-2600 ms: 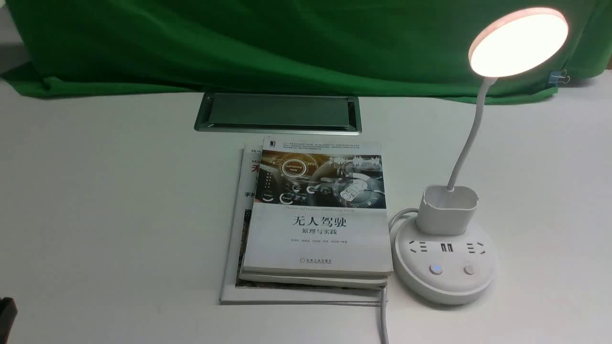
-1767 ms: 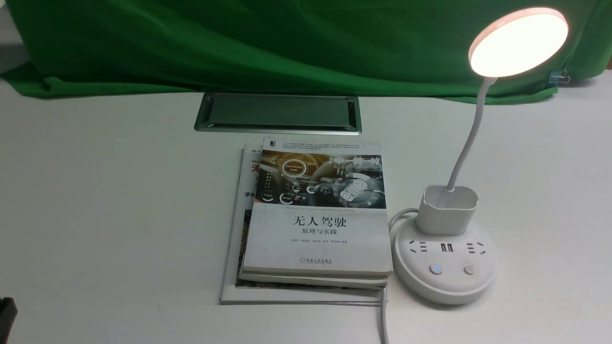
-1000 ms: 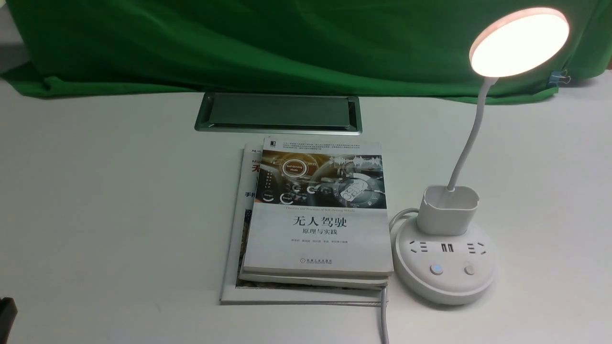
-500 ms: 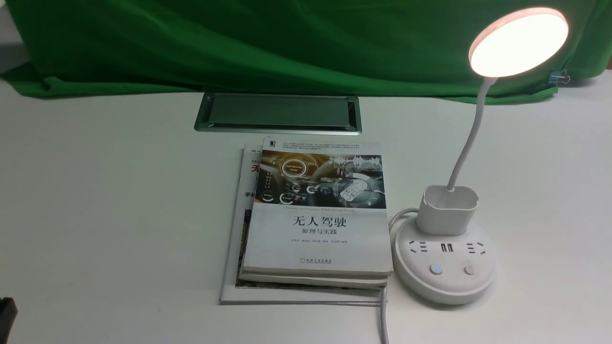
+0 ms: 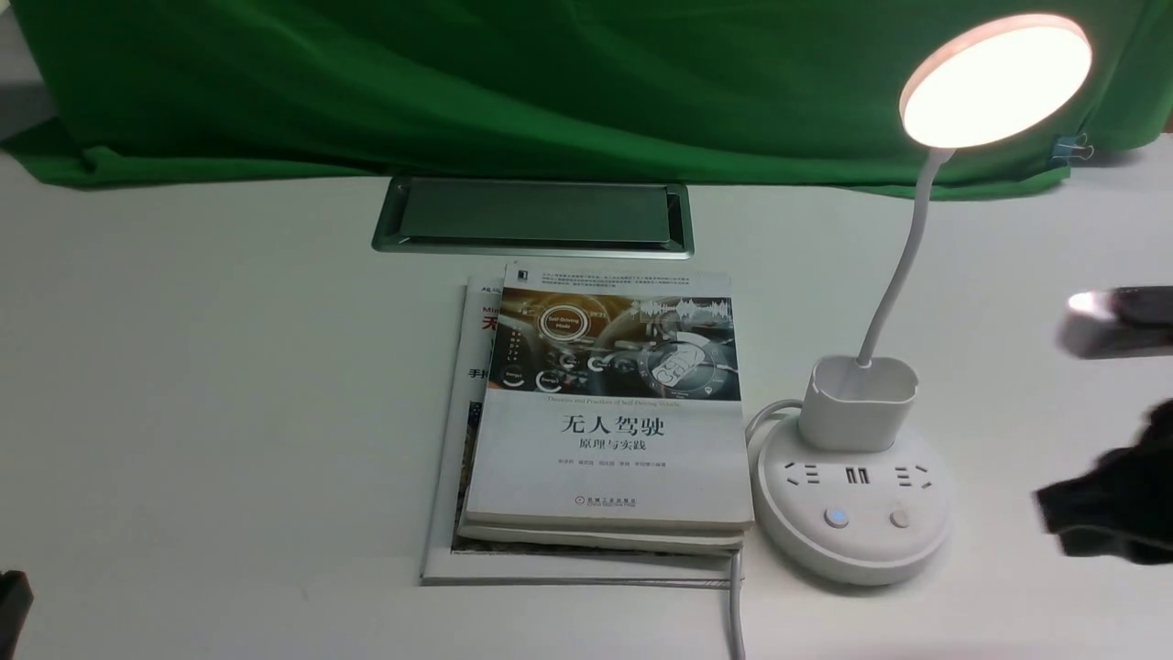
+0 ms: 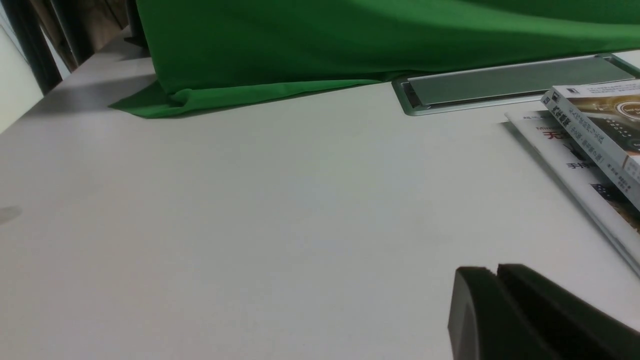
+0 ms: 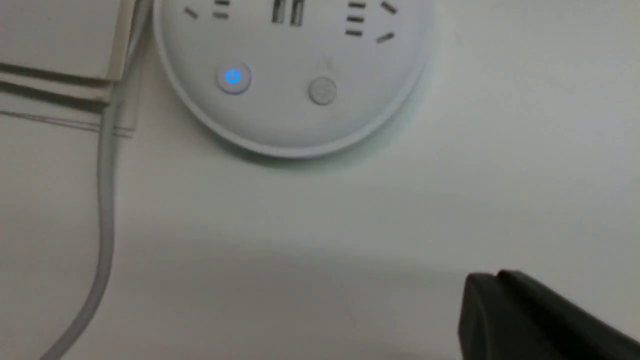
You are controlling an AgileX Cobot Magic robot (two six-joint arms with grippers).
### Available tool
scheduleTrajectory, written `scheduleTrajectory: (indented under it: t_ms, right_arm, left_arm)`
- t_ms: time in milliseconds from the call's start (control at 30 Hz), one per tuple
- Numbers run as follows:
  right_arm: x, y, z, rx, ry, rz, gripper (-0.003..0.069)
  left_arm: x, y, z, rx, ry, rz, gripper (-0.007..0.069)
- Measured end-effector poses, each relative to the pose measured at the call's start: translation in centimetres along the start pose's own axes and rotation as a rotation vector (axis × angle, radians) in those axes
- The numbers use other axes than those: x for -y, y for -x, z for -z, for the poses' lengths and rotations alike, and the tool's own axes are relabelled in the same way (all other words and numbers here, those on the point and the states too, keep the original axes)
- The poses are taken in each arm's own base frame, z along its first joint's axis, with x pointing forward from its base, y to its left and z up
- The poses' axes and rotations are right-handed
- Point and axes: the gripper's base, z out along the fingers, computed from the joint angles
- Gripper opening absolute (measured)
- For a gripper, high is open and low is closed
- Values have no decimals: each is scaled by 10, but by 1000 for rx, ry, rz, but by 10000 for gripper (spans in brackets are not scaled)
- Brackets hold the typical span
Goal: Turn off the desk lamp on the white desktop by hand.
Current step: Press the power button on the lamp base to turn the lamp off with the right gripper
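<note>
**Lamp lit, hand at right edge**

The white disc-headed desk lamp [image 5: 857, 408] glows at the near right of the plain white desktop [image 5: 229, 412], just right of stacked white-covered books [image 5: 609, 440]. The black, blurred right hand [image 5: 1104, 513] hangs near its base without touching it. The hand is closed.

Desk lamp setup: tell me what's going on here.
The desk lamp is lit and not yet switched off. Its base sits on the white desktop beside a stack of books. The right gripper is off to the base's right, blurred in the front view, touching nothing. On the base, the blue power button glows and the grey button beside it is dark. The left gripper is held above the desktop at the near left, far from the lamp.
</note>
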Motion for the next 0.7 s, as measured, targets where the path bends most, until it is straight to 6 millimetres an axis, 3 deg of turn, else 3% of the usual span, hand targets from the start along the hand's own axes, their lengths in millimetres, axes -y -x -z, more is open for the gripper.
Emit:
scheduleTrajectory:
  t_ms: [100, 267, 700]
  right_arm:
    - [-16, 18, -25, -51, 22, 60, 42]
    - [-23, 40, -52, -112, 28, 75, 42]
    - [-22, 58, -86, -141, 22, 68, 35]
  left_arm:
    - [0, 0, 0, 0, 0, 0, 20]
    - [0, 0, 0, 0, 0, 1, 20]
    - [0, 0, 0, 0, 0, 1, 20]
